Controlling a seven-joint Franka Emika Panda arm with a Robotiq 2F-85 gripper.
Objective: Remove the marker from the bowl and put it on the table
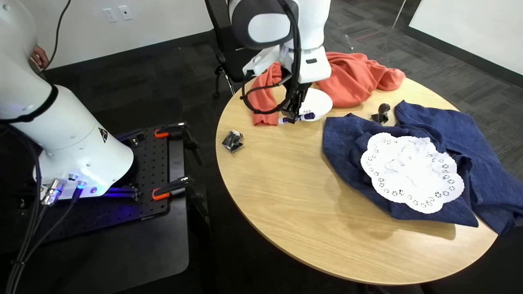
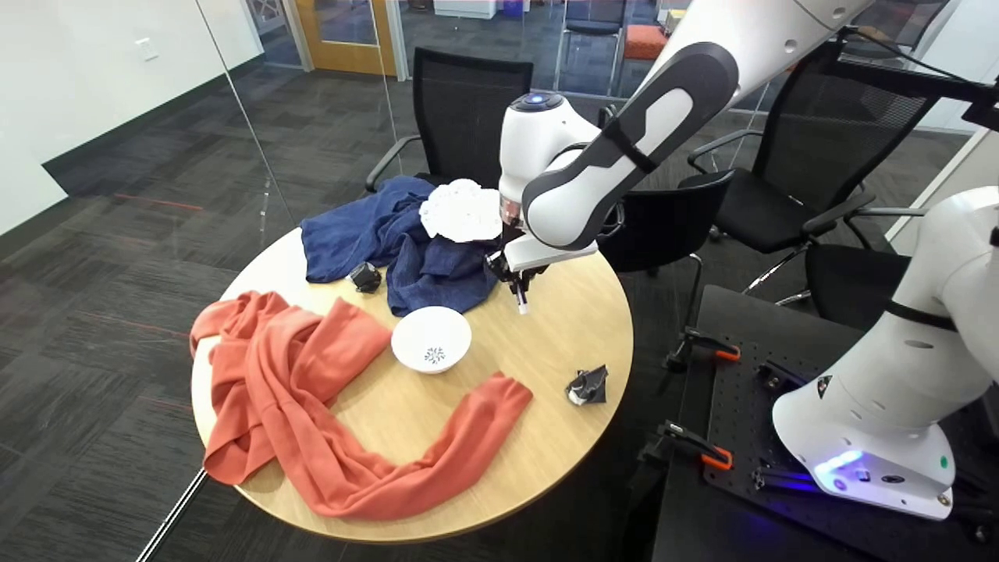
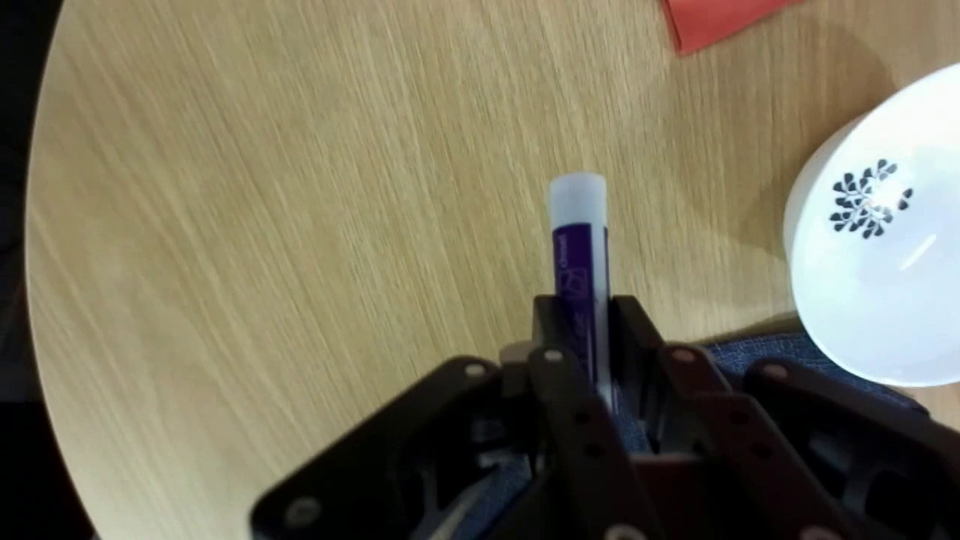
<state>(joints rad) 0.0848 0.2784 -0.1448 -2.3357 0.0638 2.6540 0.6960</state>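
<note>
The marker (image 3: 577, 255), purple with a white end, is held between the fingers of my gripper (image 3: 585, 309) in the wrist view. The gripper (image 2: 515, 282) is shut on the marker (image 2: 522, 304) and holds it above the table (image 2: 574, 312), off to the side of the bowl. The marker (image 1: 308, 116) and gripper (image 1: 291, 117) also show in an exterior view. The white bowl (image 2: 431, 332) stands upright on the table and holds nothing that I see. It is at the right edge of the wrist view (image 3: 922, 300). Part of the marker is hidden by the fingers.
An orange cloth (image 2: 289, 390) lies around one side of the bowl. A dark blue cloth (image 1: 355, 179) bears a white lacy doily (image 1: 412, 171). A crumpled black wrapper (image 1: 233, 141) lies near the table edge. A small black lumpy object (image 2: 364, 277) lies by the blue cloth.
</note>
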